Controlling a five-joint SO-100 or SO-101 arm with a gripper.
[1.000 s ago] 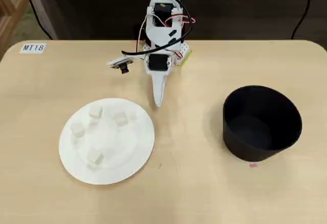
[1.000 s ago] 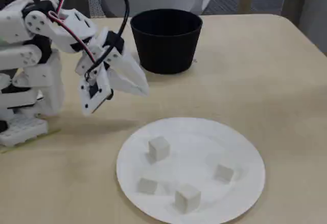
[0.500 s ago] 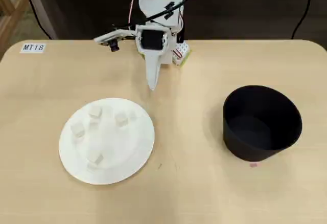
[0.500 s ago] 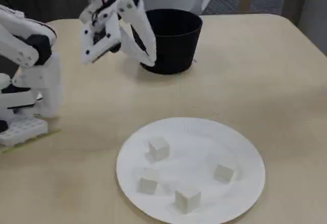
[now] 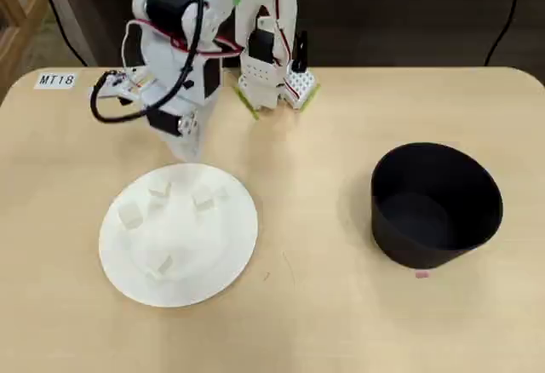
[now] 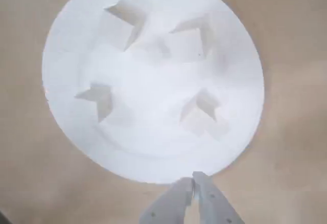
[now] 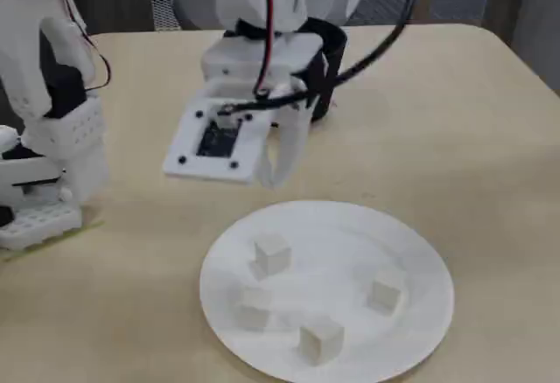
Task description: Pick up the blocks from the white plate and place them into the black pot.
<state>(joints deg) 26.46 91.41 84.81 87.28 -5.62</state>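
Four blocks on the white plate, gripper closed and empty just beyond the rim.

In the overhead view the blocks sit apart on the white plate (image 5: 226,254): one (image 5: 159,189) near 11 o'clock, one (image 5: 203,198) near 1 o'clock, one (image 5: 129,215) near 9 o'clock and one (image 5: 160,265) near 7 o'clock. The gripper (image 5: 184,151) hangs off the plate's 12 o'clock edge; in the wrist view its fingertips (image 6: 194,179) are pressed together with nothing between them, just past the rim. The black pot (image 5: 436,205) stands upright at 3 o'clock from the plate, well apart, on the tan table (image 5: 324,322). A label (image 5: 55,79) lies at the table's far left corner.
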